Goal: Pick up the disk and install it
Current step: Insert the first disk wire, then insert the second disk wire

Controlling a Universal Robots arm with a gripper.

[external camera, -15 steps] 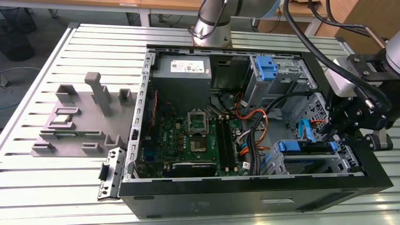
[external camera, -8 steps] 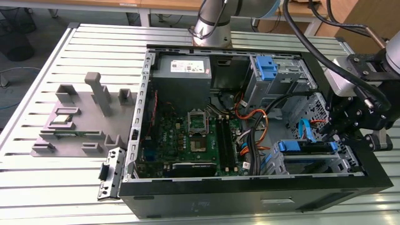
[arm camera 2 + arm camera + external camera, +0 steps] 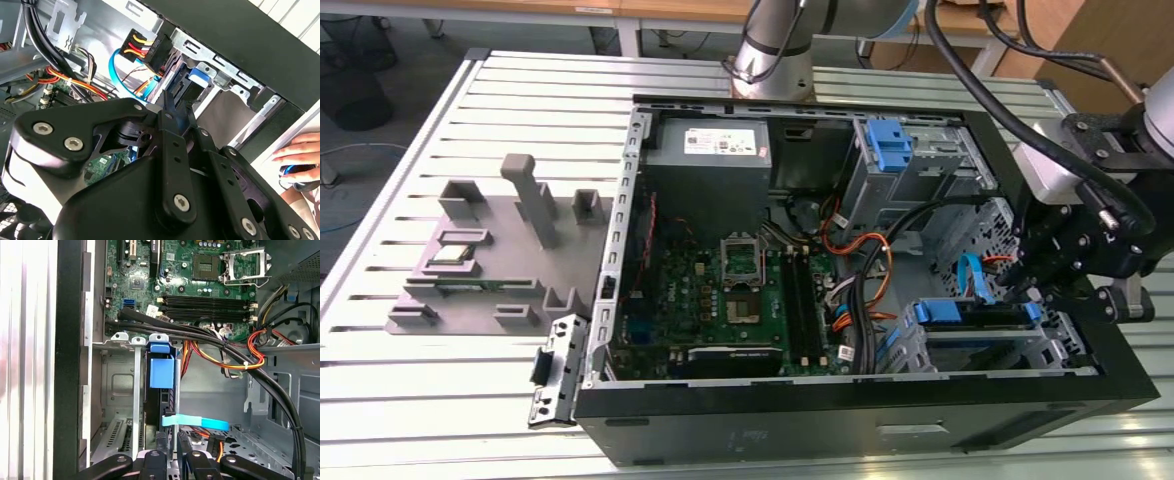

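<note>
Gripper (image 3: 170, 445) fingers nearly together, holding nothing, just above the disk (image 3: 159, 385), which sits upright in the metal drive cage (image 3: 117, 390) with its blue tab (image 3: 161, 371) up. Cage sits at 4 o'clock in the open computer case (image 3: 761, 430), motherboard (image 3: 720, 300) at 8 o'clock.

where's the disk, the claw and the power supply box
disk (image 3: 161, 371), first wrist view, on its blue rail tab in the drive bay
claw (image 3: 175, 107), second wrist view, midway between its fingertips
power supply box (image 3: 720, 142), exterior view, on its white sticker
</note>
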